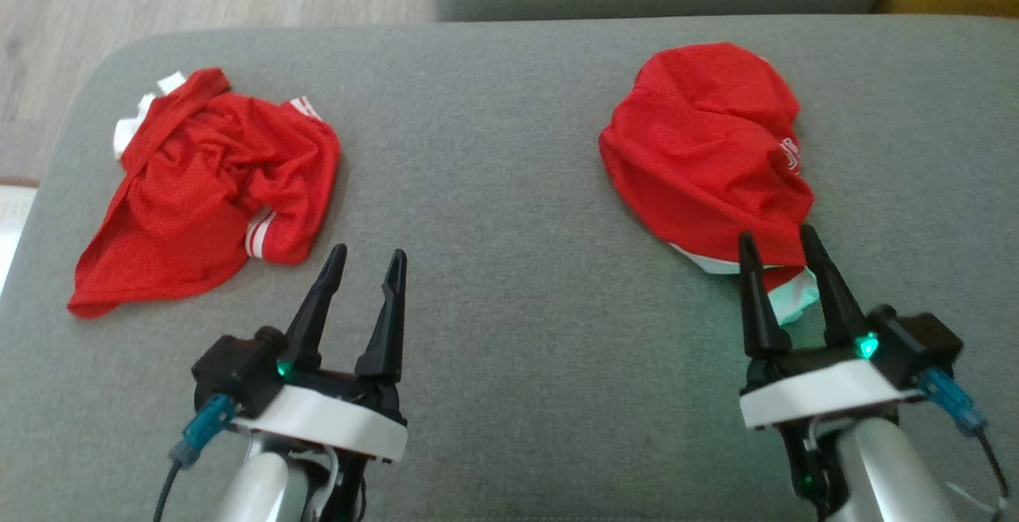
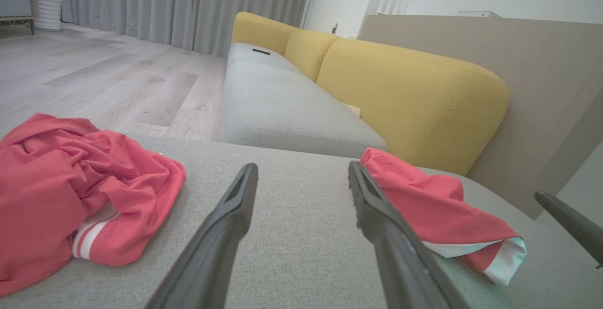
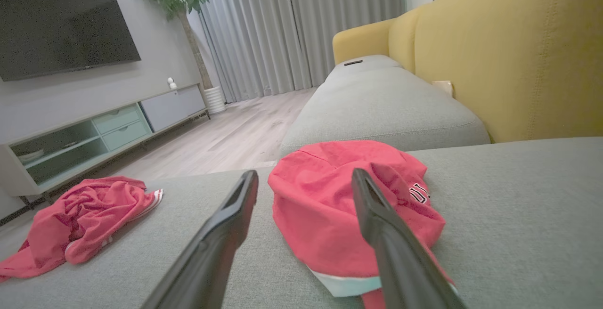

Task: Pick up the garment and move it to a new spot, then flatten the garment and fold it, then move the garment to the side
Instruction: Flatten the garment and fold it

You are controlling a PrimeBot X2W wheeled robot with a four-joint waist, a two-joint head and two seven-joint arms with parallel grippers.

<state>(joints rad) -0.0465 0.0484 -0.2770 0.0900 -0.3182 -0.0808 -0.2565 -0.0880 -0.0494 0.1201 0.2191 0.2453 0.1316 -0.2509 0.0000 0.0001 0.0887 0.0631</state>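
My left tool (image 1: 369, 251) is spread beside the crumpled left garment (image 1: 203, 188); my right tool (image 1: 778, 232), also spread, is at the near hem of the right garment (image 1: 704, 136).

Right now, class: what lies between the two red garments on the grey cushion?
Bare grey cushion separates the left garment and right garment in the head view; the open left gripper points into its near end.

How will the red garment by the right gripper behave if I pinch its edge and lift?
Probably floppy: the garment lies bunched in soft folds, so it should sag and unfurl under the right gripper. Likely light: the cloth looks thin. A shallow pinch at the white hem may slip.
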